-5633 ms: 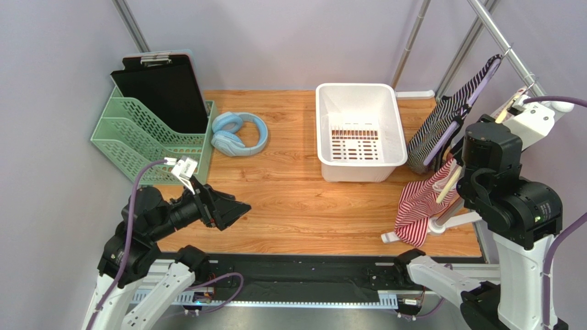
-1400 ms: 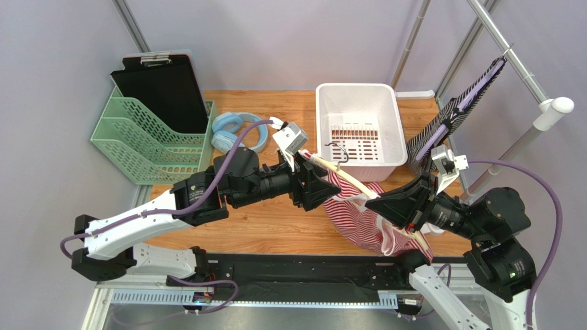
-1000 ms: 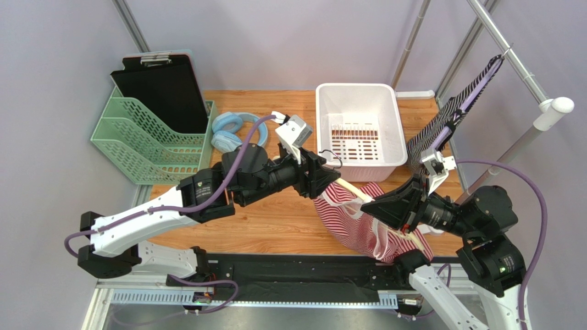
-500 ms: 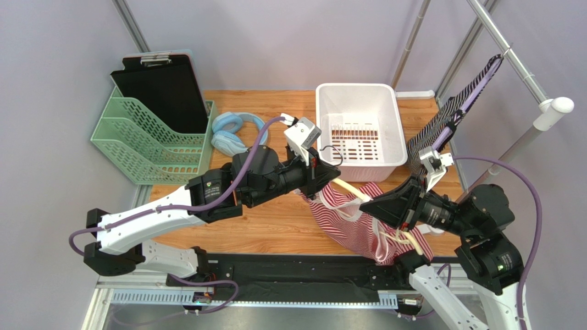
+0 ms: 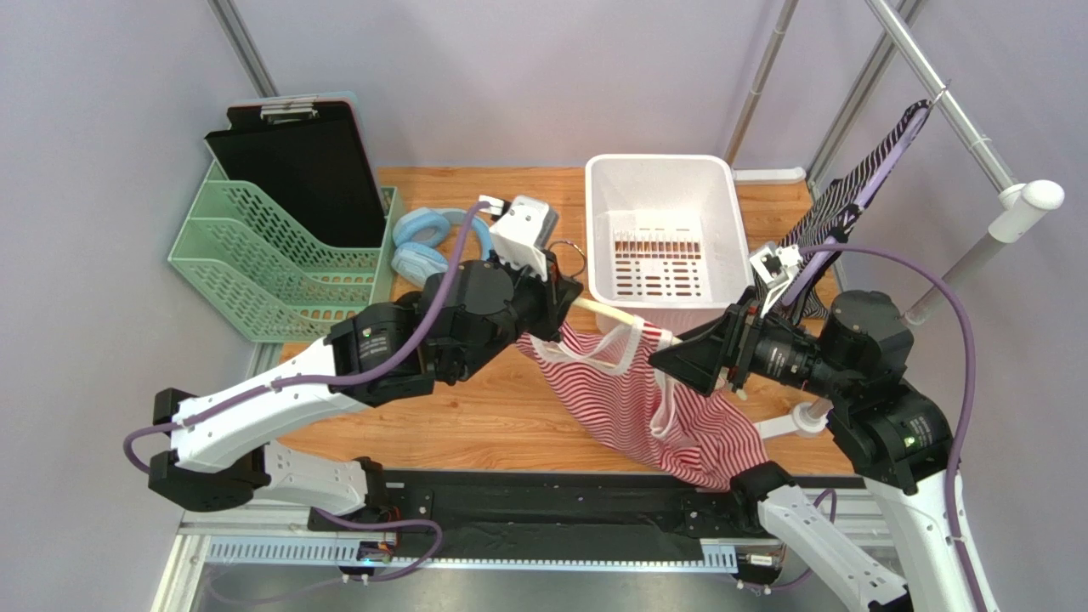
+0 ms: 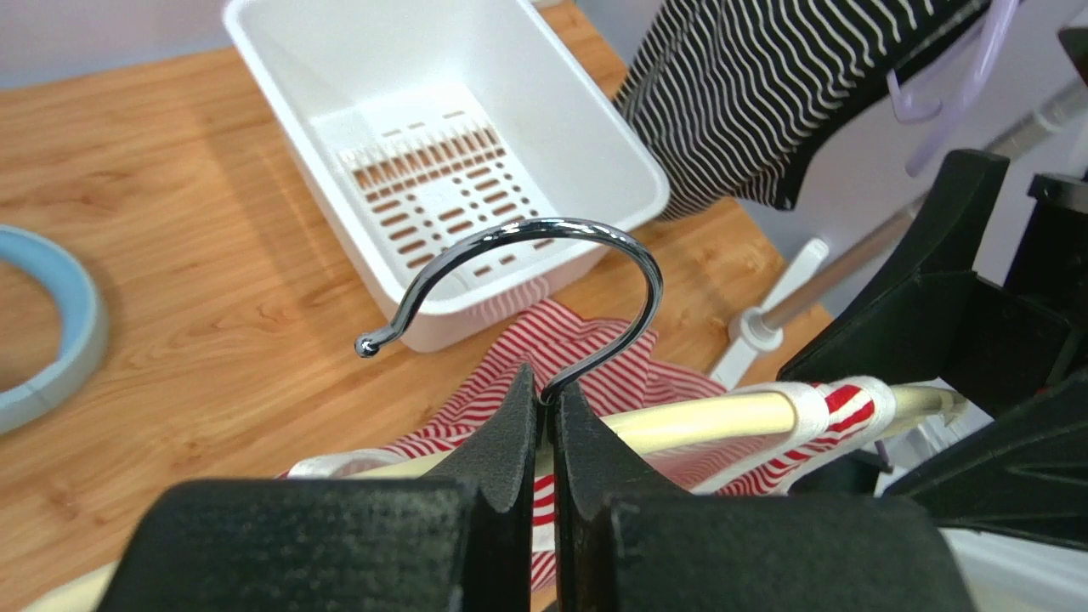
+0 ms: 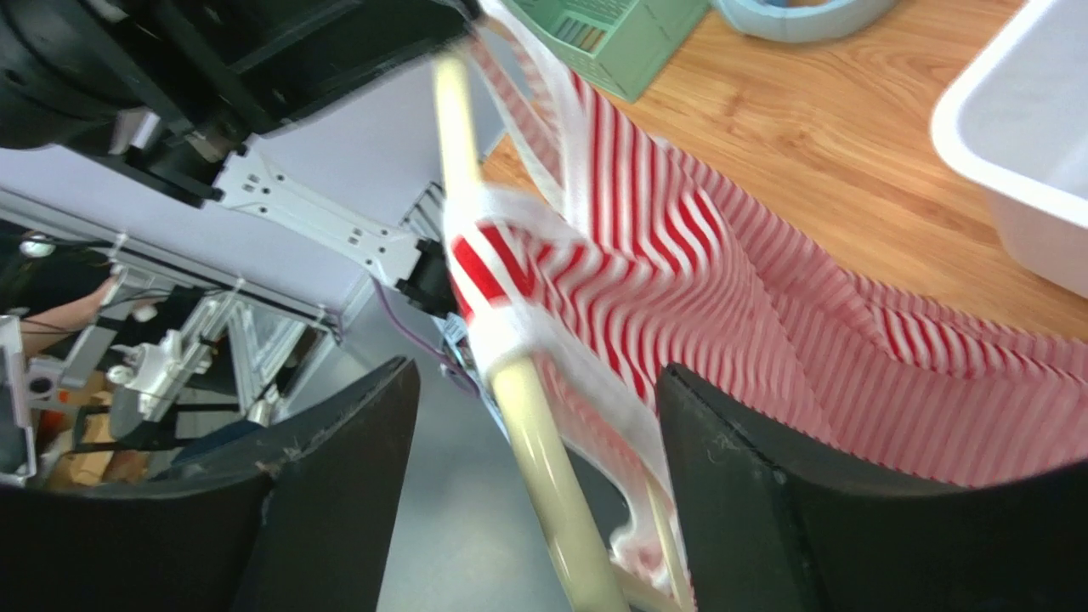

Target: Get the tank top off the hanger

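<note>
The red-and-white striped tank top [image 5: 639, 395] hangs on a cream hanger [image 5: 613, 314] held above the table's front middle. My left gripper [image 5: 562, 300] is shut on the hanger's metal hook [image 6: 549, 225], just above the cream bar [image 6: 715, 418]; the tank top [image 6: 575, 351] drapes below it. My right gripper [image 5: 671, 357] is open, its fingers on either side of the bar's right end [image 7: 536, 446] without touching it. A white-edged strap is looped over that end, and the tank top [image 7: 715, 293] spreads out beyond it.
A white basket [image 5: 664, 172] stands just behind the hanger. A black-and-white striped garment [image 5: 843, 204] hangs from the rack pole [image 5: 945, 96] at the right. Blue headphones [image 5: 441, 249], a green file tray [image 5: 275, 255] and a black clipboard [image 5: 300, 160] stand at the back left.
My left gripper has shut on the hanger's hook and drawn it left and back. My right gripper has opened and let go of the bar's end. The tank top has slid left.
</note>
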You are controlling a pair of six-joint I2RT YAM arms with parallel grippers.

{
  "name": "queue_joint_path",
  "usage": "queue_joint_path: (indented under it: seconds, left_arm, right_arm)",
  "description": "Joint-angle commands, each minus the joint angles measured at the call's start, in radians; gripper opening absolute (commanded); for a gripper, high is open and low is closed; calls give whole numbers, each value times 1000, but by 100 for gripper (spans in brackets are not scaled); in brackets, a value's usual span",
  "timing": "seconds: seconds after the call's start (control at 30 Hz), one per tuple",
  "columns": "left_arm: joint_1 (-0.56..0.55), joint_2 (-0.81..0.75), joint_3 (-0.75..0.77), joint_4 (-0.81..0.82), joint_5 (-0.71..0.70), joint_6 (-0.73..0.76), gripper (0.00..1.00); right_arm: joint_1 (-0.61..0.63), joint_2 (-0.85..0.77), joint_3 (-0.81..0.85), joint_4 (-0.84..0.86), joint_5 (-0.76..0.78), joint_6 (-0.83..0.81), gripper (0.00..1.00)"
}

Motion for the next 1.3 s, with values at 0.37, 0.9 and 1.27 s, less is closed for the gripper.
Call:
queue_joint_path:
  seconds: [0.37,0.9,1.27]
  left_arm:
    - [3,-9,206,-135,-411,96,0]
    - [157,11,233,-236,-299,206,0]
    - [157,-46,139,-254,-215,162,0]
  right_arm:
    - [25,122,227,-149,276,-153,81]
    - [495,380,334,2,857,-105,81]
    - [695,567,335,215,1147,8,67]
